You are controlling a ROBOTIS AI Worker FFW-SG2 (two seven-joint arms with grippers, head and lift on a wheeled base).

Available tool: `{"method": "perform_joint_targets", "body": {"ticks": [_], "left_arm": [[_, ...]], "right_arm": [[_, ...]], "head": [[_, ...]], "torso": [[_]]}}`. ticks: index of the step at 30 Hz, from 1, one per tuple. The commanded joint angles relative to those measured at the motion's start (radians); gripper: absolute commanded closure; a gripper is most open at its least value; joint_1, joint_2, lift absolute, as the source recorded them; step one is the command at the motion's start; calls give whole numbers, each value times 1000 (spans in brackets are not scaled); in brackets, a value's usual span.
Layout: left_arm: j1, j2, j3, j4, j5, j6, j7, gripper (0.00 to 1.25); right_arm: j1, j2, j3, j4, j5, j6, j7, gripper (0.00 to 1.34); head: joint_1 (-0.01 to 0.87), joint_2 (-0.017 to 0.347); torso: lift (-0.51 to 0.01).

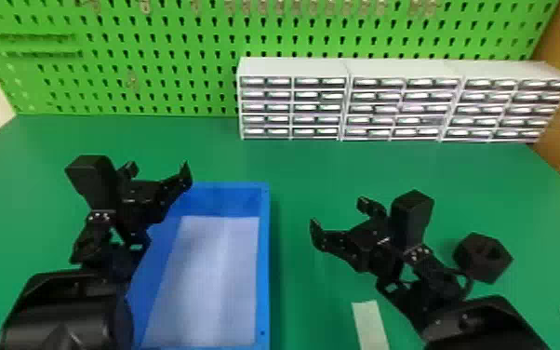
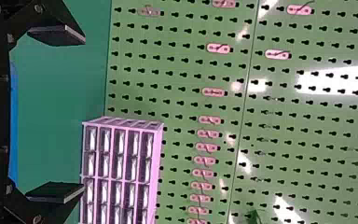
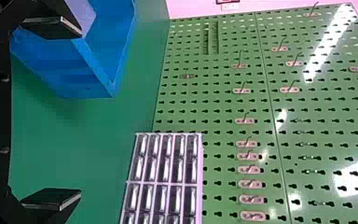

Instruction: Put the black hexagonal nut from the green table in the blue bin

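No text legible (labels, numbers included).

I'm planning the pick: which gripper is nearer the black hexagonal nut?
Right. The right gripper is left of the nut; the left gripper is farther left, by the blue bin.

The left arm point(image 1: 67, 309) and right arm point(image 1: 483, 326) are slanting inward above the tabletop point(image 1: 311, 172). The left gripper point(image 1: 158, 170) is hovering nearer the far edge than the right gripper point(image 1: 338, 214). Both are holding their fingers point(image 2: 58, 35) well apart, pointing forward and partly toward each other.
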Motion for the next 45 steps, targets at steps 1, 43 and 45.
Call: {"method": "perform_joint_targets", "body": {"ticks": [1, 43, 45], "left_arm": [[0, -3, 0, 0, 0, 0, 0, 171], [8, -3, 5, 0, -6, 0, 0, 171], [8, -3, 5, 0, -8, 0, 0, 171]], "right_arm": [[0, 0, 0, 0, 0, 0, -1, 102], [-34, 46, -147, -112, -14, 242, -1, 104], [-40, 49, -175, -126, 0, 275, -1, 104]], "head": [[686, 51], [686, 51], [686, 51]], "torso": [[-97], [-97], [-97]]}}
